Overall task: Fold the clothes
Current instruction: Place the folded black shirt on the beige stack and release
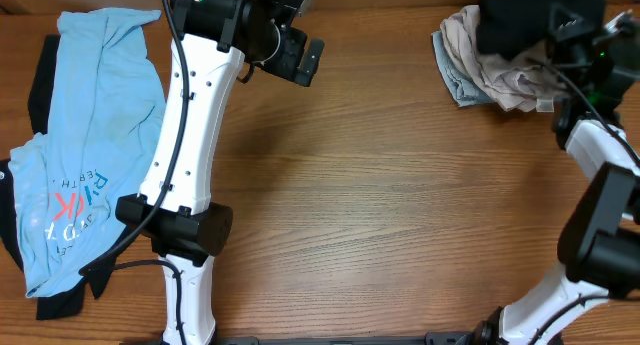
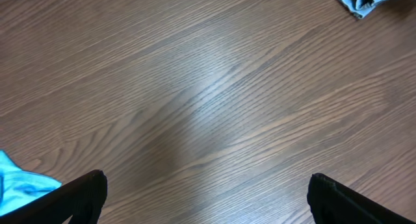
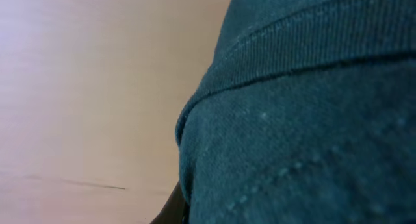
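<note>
Grip first: our right gripper (image 1: 565, 35) is pinched shut, apparently on the black garment (image 1: 510, 30) atop the beige pieces (image 1: 500, 80) far right, to pull it free for folding. Our left gripper (image 1: 300, 57) hangs wide open over the table (image 1: 400, 205), empty; the light-blue tee (image 1: 95, 115) lies far left.

Unreadable rotated lettering (image 1: 72, 197) on light-blue tee (image 1: 100, 95)
</note>
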You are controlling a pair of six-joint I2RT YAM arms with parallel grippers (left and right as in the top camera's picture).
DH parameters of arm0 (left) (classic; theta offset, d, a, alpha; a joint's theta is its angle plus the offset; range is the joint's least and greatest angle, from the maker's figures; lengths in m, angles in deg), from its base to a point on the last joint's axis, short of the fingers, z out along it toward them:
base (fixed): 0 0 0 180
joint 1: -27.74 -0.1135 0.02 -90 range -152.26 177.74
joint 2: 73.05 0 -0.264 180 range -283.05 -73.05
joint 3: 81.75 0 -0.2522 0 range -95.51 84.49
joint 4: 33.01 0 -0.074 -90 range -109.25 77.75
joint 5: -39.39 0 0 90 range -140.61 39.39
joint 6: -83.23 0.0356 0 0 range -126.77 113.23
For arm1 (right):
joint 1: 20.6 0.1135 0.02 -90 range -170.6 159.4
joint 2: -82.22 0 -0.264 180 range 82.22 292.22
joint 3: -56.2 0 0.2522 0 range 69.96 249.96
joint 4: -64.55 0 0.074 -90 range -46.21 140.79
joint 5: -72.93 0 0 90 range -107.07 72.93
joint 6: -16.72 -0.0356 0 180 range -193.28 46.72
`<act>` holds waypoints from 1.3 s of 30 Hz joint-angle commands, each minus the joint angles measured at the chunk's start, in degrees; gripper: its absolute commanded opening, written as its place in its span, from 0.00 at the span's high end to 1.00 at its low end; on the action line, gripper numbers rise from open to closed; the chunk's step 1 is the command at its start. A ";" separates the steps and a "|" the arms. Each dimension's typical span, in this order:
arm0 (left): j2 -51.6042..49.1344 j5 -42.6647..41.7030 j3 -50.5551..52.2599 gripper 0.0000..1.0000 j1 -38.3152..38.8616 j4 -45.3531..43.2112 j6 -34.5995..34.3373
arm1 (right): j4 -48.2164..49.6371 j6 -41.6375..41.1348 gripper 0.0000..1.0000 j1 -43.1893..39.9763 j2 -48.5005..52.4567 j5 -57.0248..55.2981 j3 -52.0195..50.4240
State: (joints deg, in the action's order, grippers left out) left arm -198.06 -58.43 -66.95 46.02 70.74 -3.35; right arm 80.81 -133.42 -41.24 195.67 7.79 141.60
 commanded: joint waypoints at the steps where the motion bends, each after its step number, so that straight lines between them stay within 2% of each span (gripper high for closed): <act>1: -0.35 1.22 0.31 0.00 0.04 -0.33 0.90 | -2.91 5.22 0.68 -0.26 3.58 0.55 0.55; 3: -0.35 1.18 0.31 0.00 0.04 -0.33 0.87 | -7.48 7.32 0.26 -0.61 3.98 0.66 0.55; 4: -0.35 1.20 0.31 0.00 0.07 -0.33 0.87 | -9.42 8.52 0.14 -0.92 3.93 0.96 0.55; 7: -0.35 1.20 0.31 0.00 0.04 -0.33 0.87 | -14.12 10.80 0.00 -2.62 2.84 4.37 0.55; 12: -0.35 1.20 0.31 0.00 0.04 -0.70 0.90 | -25.07 16.41 0.00 -5.88 -2.99 6.78 0.55; 15: -0.37 1.18 0.31 0.00 0.07 -1.68 0.87 | -33.86 22.60 0.00 -7.61 -9.79 6.71 0.55; 19: -0.37 1.20 0.31 0.00 0.07 -2.95 0.90 | -40.76 29.18 0.00 -8.41 -17.84 5.62 0.55; 22: -0.37 1.20 0.31 0.00 0.04 -3.69 0.90 | -41.94 34.25 0.00 -8.20 -22.84 5.60 0.55; 25: -0.37 1.20 0.31 0.00 0.04 -3.93 0.92 | -40.24 37.35 0.00 -6.71 -26.08 0.79 0.57; 30: -0.37 1.20 0.31 0.00 0.04 -3.87 0.90 | -33.51 42.64 0.00 -1.62 -25.97 -14.97 1.40; 33: -0.37 1.20 0.31 0.00 0.04 -3.87 0.90 | -31.06 49.18 0.00 2.08 -23.34 -23.19 4.70; 39: -0.37 1.20 0.31 0.00 0.04 -3.87 0.90 | -35.54 55.74 0.00 5.07 -12.57 -27.12 18.60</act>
State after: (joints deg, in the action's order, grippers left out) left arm -198.06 -57.62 -66.92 46.02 66.92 -3.35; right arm 46.47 -83.08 -36.39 178.65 -13.85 153.77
